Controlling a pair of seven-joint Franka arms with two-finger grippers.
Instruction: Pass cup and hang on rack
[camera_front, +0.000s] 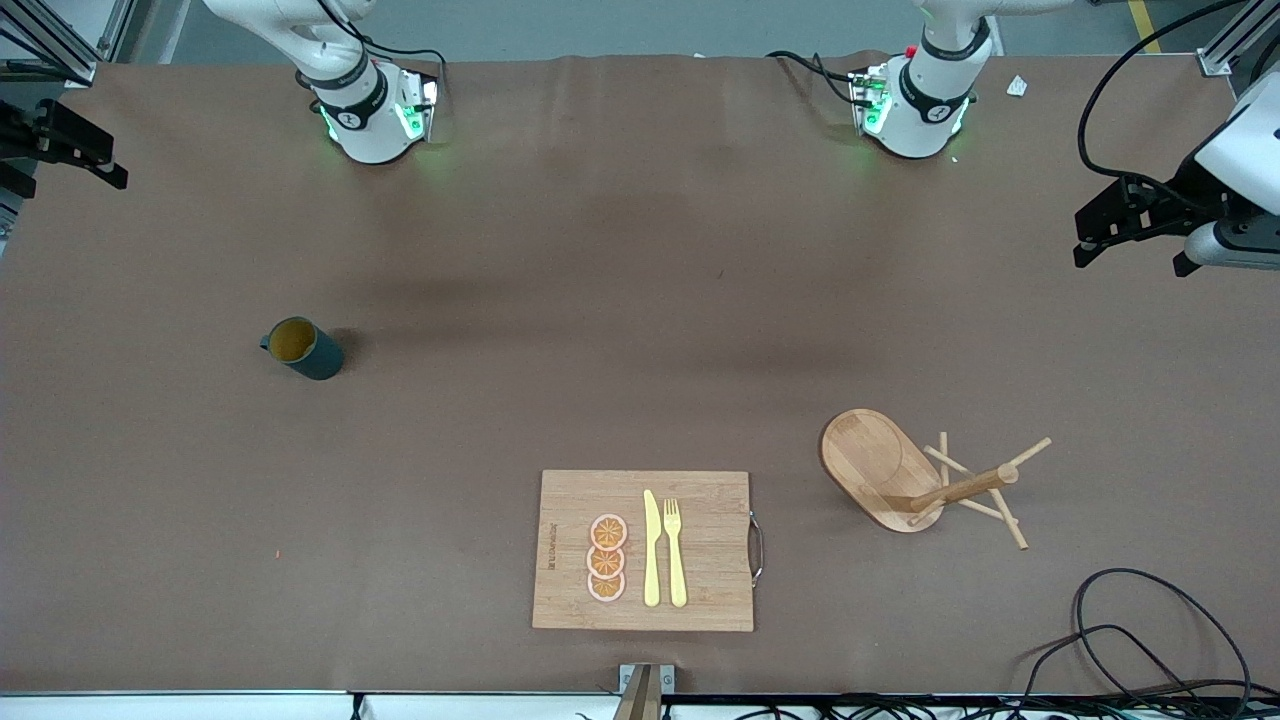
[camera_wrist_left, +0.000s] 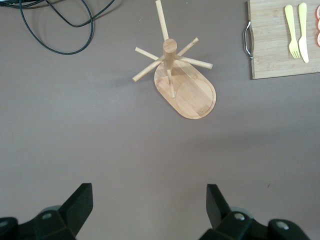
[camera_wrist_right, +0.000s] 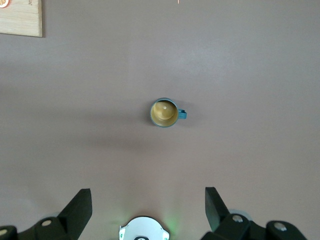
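While both arms wait high, the left gripper (camera_wrist_left: 145, 210) gapes over the rack (camera_wrist_left: 182, 82), the right gripper (camera_wrist_right: 145, 210) likewise over the upright cup (camera_wrist_right: 165, 112).

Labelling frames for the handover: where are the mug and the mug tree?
mug (camera_front: 305, 349), front view, its dark teal side.
mug tree (camera_front: 868, 462), front view, bare part of its oval base.

desk (camera_front: 640, 260): wide, covered edge to edge in matte brown sheet, faint creases
frame (camera_front: 60, 40): aluminium rails at the upper corners
cables (camera_front: 1150, 640): black loops at the left arm's end, near the front edge
light: soft, even, diffuse shadows
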